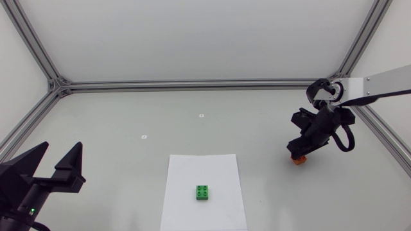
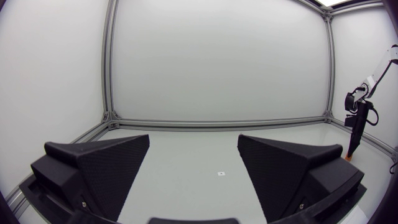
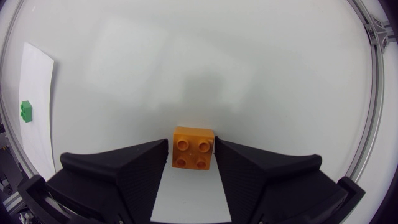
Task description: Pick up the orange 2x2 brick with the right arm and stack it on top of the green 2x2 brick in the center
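The orange 2x2 brick [image 3: 193, 147] rests studs-up on the table, between the fingers of my right gripper [image 3: 192, 155]. Both fingers are close to its sides, but the gripper is not yet shut on it. From above, that gripper [image 1: 299, 153] points down at the right side of the table, and only a corner of the orange brick [image 1: 298, 160] shows beneath it. The green 2x2 brick [image 1: 203, 192] sits on a white paper sheet [image 1: 192, 173] at the centre front; it also appears far off at the left edge of the right wrist view as the green brick [image 3: 26, 111]. My left gripper [image 1: 56, 160] stands open at the front left, holding nothing.
An aluminium frame rail [image 1: 192, 84] borders the table at the back and sides. Two small markers [image 1: 144, 136] lie on the table behind the sheet. In the left wrist view, my right arm [image 2: 359, 118] stands far off beside the left gripper [image 2: 194, 162].
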### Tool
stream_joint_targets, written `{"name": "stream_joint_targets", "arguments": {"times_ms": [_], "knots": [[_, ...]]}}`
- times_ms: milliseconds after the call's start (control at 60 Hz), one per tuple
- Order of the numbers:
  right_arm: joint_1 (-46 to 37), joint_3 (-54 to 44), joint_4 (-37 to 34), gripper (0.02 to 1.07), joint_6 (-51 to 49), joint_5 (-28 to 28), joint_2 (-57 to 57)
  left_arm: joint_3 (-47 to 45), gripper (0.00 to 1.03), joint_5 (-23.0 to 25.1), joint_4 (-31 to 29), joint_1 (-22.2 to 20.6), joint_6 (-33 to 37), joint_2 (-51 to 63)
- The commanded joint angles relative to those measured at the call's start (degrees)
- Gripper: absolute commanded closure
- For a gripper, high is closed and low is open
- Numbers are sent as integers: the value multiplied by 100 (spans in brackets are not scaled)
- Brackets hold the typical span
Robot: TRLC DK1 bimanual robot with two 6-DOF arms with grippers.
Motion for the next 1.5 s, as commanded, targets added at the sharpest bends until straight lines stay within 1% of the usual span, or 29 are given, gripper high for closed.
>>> {"name": "stream_joint_targets", "arguments": {"times_ms": [0,533,750,783,800,967,1000,1017,1050,1217,1267,1300,1350,1483], "knots": [[28,-176,66,56,80,-38,92,-235,4,23,-84,14,73,-45],[-8,-246,93,57,27,24,49,-235,4,23,-84,14,73,-45],[10,-299,128,59,1,76,49,-235,4,32,-76,14,73,-45],[-8,-290,145,65,10,15,49,-235,4,23,-84,14,73,-45],[-16,-290,145,66,1,6,49,-235,4,23,-84,14,73,-45],[1,-299,163,67,1,59,-4,-235,4,23,-84,14,73,-45],[1,-308,189,70,10,59,-22,-235,4,23,-84,14,73,-45],[1,-299,224,75,10,24,-39,-235,4,23,-76,14,73,-45],[-25,-299,277,78,1,-3,-101,-235,4,23,-76,14,73,-45],[107,-404,180,79,-8,32,-461,-235,4,23,-84,14,73,-45],[195,-466,75,80,-52,15,-716,-235,4,23,-76,14,73,-45],[247,-483,31,86,-113,-91,-857,-235,4,32,-76,14,73,-45],[370,-554,-83,89,-149,-170,-1129,-235,4,23,-76,14,73,-45],[713,-809,-83,89,-236,-135,-1744,-235,4,23,-76,14,73,-45]]}}
